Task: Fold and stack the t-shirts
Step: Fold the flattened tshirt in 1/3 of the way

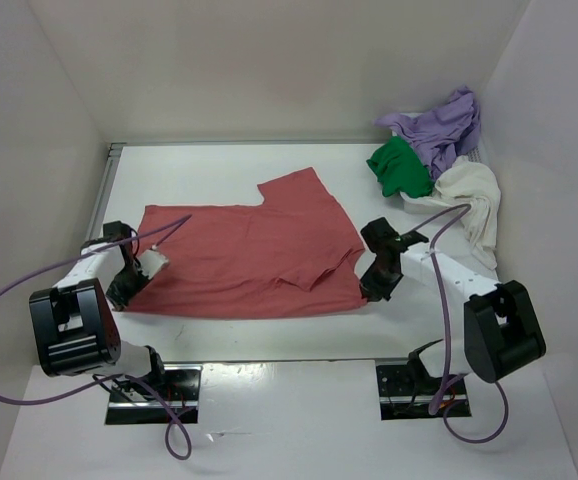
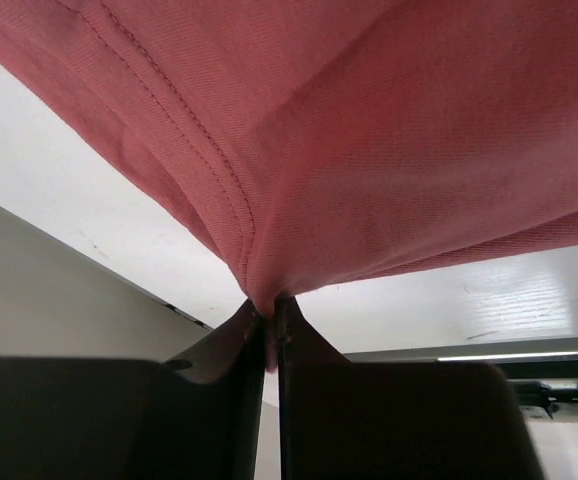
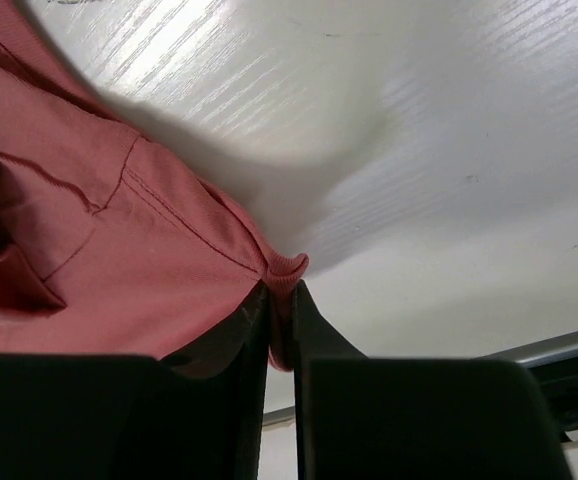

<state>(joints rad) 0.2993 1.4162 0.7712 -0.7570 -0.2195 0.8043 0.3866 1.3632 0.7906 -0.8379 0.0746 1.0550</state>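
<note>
- Salmon-red shirt (image 1: 249,250) lay spread mid-table, mostly flat. One sleeve poked toward the far side, and there was a crease by its near-right corner.
- Left gripper (image 2: 266,305) was clamped on the shirt's near-left corner. Wrist cam showed cloth bunched btwn the closed fingers, hem stitching running up from the pinch, and the corner lifted off the surface.
- Right gripper (image 3: 281,292) was pinched tight on the near-right corner. The hem was rolled over the fingertips, w/ wrinkled seams to the left.
- The other 3 shirts were heaped in the far-right corner, well apart from the red one.
- Green shirt (image 1: 399,170) sat crumpled at the heap's left front, w/ the lavender shirt (image 1: 439,125) behind it. Cream shirt (image 1: 474,200) draped down on the right, just beyond the right arm.
- Purple cables (image 1: 164,225): the left one looped over the red shirt's left edge. In the top view, the right one crossed the cream shirt's lower edge.
- White table (image 1: 219,165) sat under it all, w/ pale walls (image 1: 269,60) on 3 sides.
</note>
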